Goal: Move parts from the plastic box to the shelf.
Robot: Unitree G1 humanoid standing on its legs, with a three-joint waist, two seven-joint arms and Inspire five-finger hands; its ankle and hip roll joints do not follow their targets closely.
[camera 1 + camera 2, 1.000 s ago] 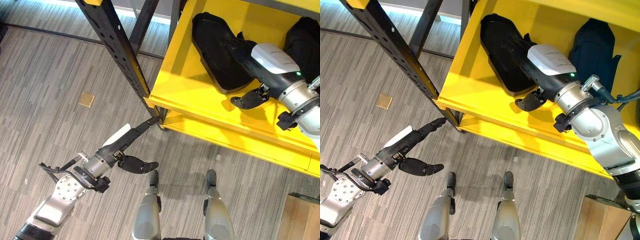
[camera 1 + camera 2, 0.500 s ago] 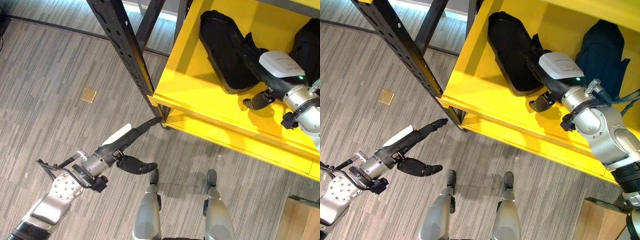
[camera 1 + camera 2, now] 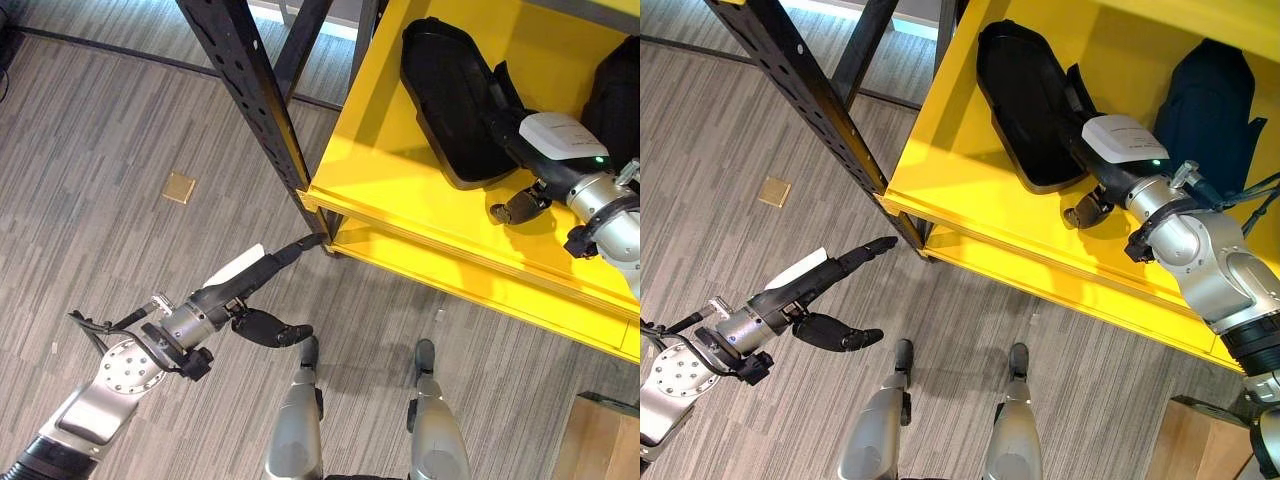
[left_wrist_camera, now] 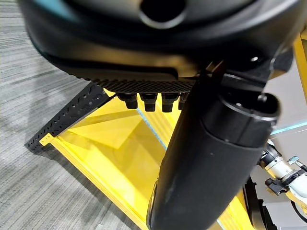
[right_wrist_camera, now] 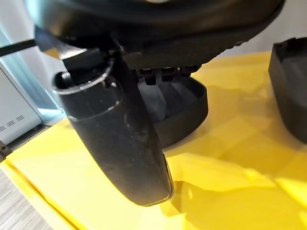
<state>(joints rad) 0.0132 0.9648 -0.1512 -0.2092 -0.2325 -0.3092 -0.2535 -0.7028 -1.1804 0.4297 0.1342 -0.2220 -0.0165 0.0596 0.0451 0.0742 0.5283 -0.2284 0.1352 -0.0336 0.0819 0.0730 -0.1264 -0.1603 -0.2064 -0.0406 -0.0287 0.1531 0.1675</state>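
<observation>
A black moulded part (image 3: pixel 450 95) lies on the yellow shelf (image 3: pixel 380 170), long side running towards the back. My right hand (image 3: pixel 560 135) is over the shelf beside it, open. Its straight fingers lie along the part's right edge and its thumb (image 3: pixel 515 207) hangs just above the shelf board. In the right wrist view the part (image 5: pixel 180 108) sits just past the thumb (image 5: pixel 115 139). A second dark part (image 3: pixel 1205 100) rests further right on the shelf. My left hand (image 3: pixel 245 290) is held low over the floor, open and holding nothing, fingers pointing at the shelf's front corner.
A black perforated upright (image 3: pixel 250 100) stands at the shelf's left front corner, with a lower yellow board (image 3: pixel 470 275) beneath. A small tan square (image 3: pixel 180 187) lies on the grey plank floor. A wooden box corner (image 3: pixel 605 440) shows at lower right.
The camera has shifted a little. My right hand has come down beside the black part towards the shelf board. The left hand has barely moved.
</observation>
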